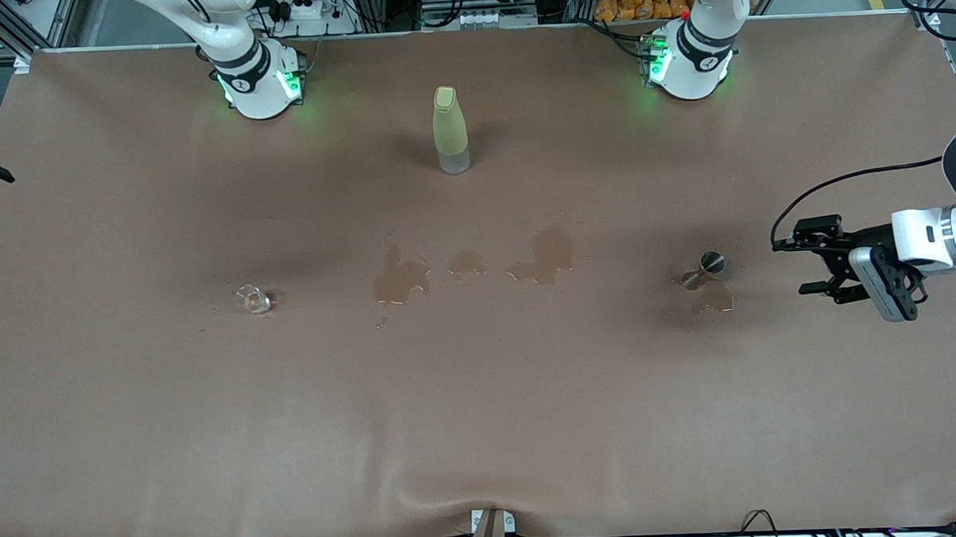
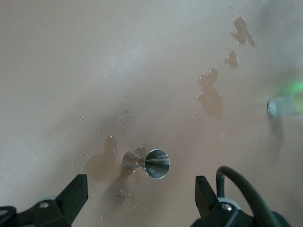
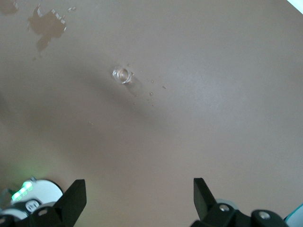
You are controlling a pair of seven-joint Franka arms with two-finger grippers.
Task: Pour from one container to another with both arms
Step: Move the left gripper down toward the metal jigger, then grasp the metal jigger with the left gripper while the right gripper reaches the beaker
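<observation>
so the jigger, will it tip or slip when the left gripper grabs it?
Probably tippy: the jigger stands on a narrow base with a pinched waist. Likely slippery, being shiny metal with wet patches around it. The open left gripper hangs beside it, so a waist grip looks safest.

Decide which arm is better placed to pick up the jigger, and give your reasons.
Left. Its open hand is beside the jigger at that end of the table; the right hand is open, high over the cup.
</observation>
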